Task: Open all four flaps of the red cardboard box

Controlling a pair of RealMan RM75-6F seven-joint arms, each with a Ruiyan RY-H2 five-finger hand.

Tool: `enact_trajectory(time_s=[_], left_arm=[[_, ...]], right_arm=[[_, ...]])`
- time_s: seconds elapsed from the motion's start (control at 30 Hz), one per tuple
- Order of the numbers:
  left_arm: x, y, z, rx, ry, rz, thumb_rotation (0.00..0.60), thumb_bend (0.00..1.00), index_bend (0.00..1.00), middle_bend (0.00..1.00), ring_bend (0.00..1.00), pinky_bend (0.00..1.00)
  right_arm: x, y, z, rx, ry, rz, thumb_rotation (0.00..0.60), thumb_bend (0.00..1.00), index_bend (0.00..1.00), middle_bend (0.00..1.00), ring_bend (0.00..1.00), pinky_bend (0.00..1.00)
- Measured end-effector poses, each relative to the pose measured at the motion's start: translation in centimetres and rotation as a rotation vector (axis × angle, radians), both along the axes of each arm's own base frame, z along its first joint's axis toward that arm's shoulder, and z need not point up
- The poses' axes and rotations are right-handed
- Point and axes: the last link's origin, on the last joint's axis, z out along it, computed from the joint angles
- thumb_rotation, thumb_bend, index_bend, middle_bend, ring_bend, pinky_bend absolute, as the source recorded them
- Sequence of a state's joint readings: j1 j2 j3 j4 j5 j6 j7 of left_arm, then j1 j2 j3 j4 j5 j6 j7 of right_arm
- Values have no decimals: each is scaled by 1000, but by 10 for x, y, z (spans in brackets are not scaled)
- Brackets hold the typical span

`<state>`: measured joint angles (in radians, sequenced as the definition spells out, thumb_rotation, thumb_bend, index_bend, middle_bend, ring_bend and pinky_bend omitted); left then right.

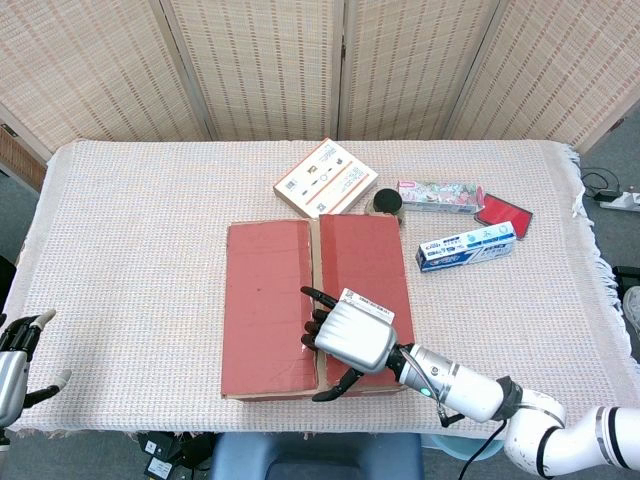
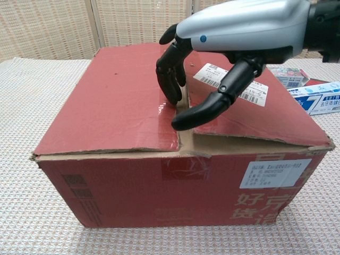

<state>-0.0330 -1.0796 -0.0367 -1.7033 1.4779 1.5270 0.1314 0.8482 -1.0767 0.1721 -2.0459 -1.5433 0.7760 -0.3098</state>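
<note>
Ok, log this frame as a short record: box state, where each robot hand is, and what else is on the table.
box: red box, top flaps closed, narrow seam down the middle
right robot hand: right robot hand over the near end of the seam, fingers curled down at the gap, nothing gripped
left robot hand: left robot hand at the table's near left edge, holding nothing, fingers apart
flaps opened: none
other items: white box, toothpaste box, red pouch

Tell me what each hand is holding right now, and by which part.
Nothing is held. The right hand has its fingers curled down at the centre seam of the red cardboard box, gripping no flap. The left hand is off the box, empty.
</note>
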Motion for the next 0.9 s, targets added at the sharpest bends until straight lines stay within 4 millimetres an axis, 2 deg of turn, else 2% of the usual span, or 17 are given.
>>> enact_trajectory(time_s=[0.17,0.37,0.63,0.9], left_arm=[[0,2,0,1,1,-3,600,251,146,215,167,0],[1,6,3,8,4,-13,600,252,143,215,167,0],[6,14,7,10,13,-36,600,251,143,215,167,0],[18,31,19,17,35,-100,600,251,143,215,166,0]], right_arm=[[-2,-1,7,-25,-34,-5,149,107,525,513,468,0],[-7,1,21,-61,-89,-16,158,107,533,519,480,0],[-19,7,60,-155,-171,-33,163,107,535,520,502,0],[-46,22,107,-274,-233,-82,166,108,535,521,508,0]])
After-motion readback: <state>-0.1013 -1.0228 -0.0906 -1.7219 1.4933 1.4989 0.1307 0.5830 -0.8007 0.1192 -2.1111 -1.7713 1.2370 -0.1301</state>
